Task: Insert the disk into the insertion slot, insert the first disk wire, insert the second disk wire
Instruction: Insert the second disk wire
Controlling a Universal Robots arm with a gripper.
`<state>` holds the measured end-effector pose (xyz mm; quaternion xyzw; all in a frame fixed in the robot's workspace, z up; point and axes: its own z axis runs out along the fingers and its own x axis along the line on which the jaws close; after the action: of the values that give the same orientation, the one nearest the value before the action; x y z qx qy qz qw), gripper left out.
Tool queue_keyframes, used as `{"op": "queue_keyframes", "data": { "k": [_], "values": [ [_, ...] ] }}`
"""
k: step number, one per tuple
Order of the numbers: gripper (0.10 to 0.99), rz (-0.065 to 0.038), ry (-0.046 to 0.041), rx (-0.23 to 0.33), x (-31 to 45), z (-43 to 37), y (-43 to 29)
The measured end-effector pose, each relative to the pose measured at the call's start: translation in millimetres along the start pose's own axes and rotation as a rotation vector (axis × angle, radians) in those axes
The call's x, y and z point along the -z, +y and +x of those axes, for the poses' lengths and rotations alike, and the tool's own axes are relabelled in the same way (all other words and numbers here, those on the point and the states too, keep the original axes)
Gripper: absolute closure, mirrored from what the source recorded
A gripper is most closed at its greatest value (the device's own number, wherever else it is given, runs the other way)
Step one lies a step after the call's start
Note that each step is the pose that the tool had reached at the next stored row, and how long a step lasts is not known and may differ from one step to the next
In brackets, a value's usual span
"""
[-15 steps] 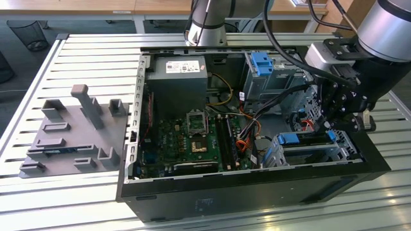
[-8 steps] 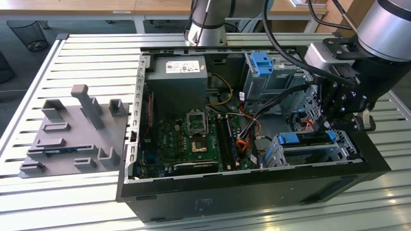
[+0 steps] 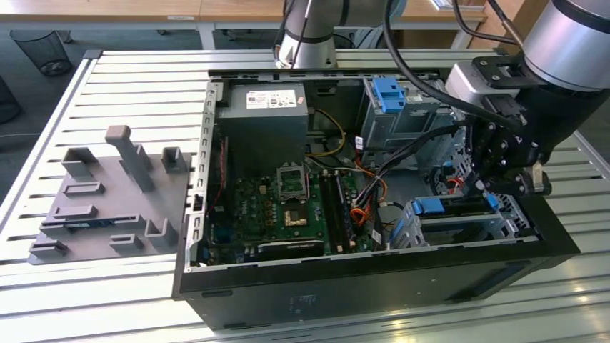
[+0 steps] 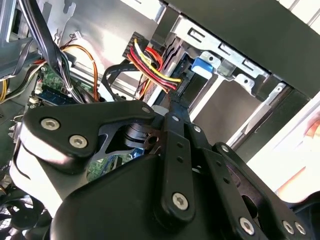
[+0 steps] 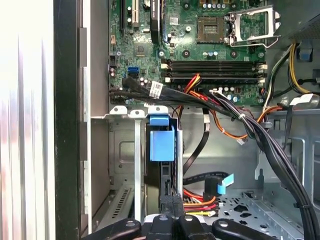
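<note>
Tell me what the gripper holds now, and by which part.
The gripper looks shut on the disk wire with red, yellow and black strands, pinched at its black plug end, beside the blue-framed disk.

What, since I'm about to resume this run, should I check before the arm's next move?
1. Disk in the insertion slot: ok, its blue frame stands between the cage walls.
2. Gripper at the power wire: ok, its tip meets the red-yellow-black wire's end.
3. Power wire plugged into the disk: cannot tell.
4. Data cable with light-blue plug connected: not ok, it lies loose beside the cage.
5. Black cable bundle apart from the gripper: ok.
</note>
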<state>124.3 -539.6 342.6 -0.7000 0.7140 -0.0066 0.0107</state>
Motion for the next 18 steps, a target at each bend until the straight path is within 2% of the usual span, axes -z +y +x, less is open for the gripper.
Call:
{"op": "queue_keyframes", "data": {
  "k": [3,9,11,15,16,18],
  "values": [
    [0.98,0.0,0.0004,0.0,1.7,0.1,4.1],
    [0.98,0.0,-0.0001,0.0,19.6,-1.3,4.1],
    [0.98,0.0,-0.0004,0.0,22.1,-2.0,5.3],
    [0.98,0.0,-0.0001,0.0,22.5,-4.5,15.9],
    [0.98,0.0,-0.0001,0.0,22.6,-9.0,23.9],
    [0.98,0.0,-0.0001,0.0,22.5,-13.8,25.3]
  ]
}}
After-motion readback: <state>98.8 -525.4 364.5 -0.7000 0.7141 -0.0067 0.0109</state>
